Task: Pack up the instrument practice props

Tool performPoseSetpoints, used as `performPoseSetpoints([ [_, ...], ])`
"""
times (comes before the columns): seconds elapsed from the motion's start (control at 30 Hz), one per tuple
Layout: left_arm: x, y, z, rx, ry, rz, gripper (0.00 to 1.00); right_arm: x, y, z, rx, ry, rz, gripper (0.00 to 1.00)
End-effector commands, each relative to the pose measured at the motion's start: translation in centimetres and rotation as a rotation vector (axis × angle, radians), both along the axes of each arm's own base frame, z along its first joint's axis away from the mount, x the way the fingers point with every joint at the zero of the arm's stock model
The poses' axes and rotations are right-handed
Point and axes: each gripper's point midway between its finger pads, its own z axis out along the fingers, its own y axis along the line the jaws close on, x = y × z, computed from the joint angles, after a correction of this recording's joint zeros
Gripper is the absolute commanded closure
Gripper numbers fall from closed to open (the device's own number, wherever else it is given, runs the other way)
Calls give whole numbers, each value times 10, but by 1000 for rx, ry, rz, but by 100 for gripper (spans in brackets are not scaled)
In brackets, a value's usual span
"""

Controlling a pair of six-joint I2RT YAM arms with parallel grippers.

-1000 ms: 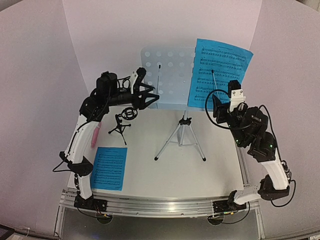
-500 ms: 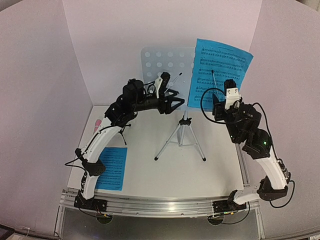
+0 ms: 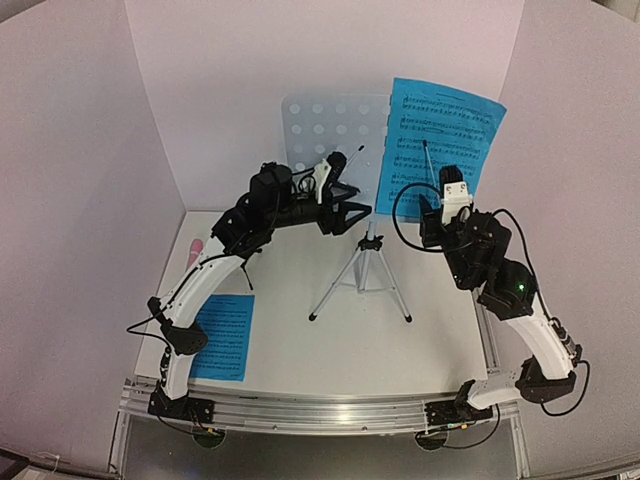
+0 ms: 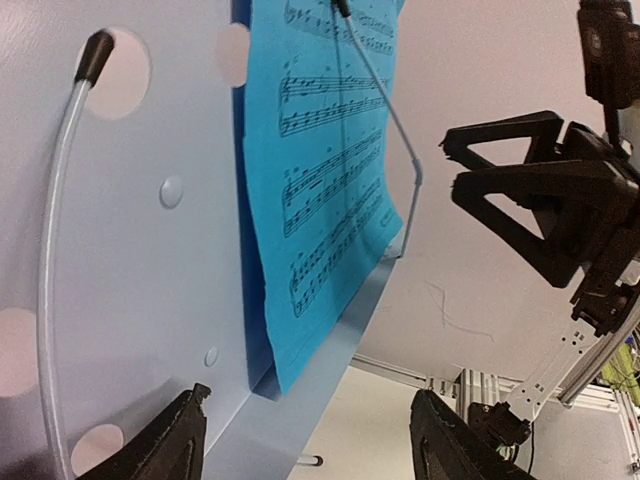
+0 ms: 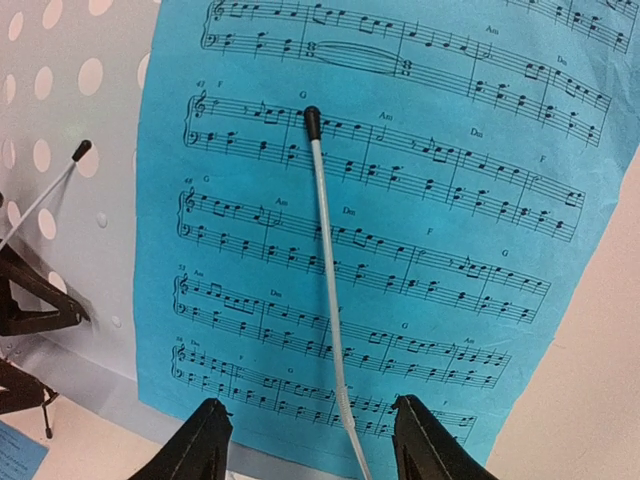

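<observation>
The blue sheet-music page [image 5: 430, 230] hangs on the perforated music stand [image 5: 50, 170] straight ahead of the right gripper [image 5: 305, 425], whose empty, spread jaws frame the upright wire clip [image 5: 328, 300] pinning it; the left gripper [image 4: 308, 405], also spread empty, faces its lower corner.

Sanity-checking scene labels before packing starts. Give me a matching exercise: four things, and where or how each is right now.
Things:
1. pink microphone
2. silver tripod
3. left gripper
4. right gripper

States:
a. open, square-on to the blue sheet-music page
b. legs spread, middle of the table
c. open, at the lower ledge of the perforated music stand desk
d. far left on the table, partly behind the left arm

Pairs: 1-d, 2-b, 3-c, 4-a.
</observation>
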Motion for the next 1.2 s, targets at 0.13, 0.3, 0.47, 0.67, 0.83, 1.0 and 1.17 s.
performPoseSetpoints([
  [0.13, -24, -18, 38, -136, -129, -48, 29, 1, -2, 17, -8, -53, 50, 39],
  [0.3, -17, -25, 34, -144, -131, -21, 29, -1, -8, 19, -9, -61, 52, 44],
  [0.47, -14, -28, 27, -135, -134, -13, 29, 9, -5, 1, -53, -28, 16, 45],
  [0.67, -14, -25, 28, -122, -173, -5, 29, 5, -13, -8, -57, -22, 47, 44],
  [0.83, -13, -27, 26, -116, -187, -4, 29, -10, -3, -13, -73, -35, 190, 38],
  [1.0, -15, -26, 28, -113, -206, -10, 29, -28, -1, -7, -53, -60, 286, 35],
  [1.17, -21, -26, 31, -108, -268, -21, 29, -39, -6, 1, -28, -77, 316, 32],
])
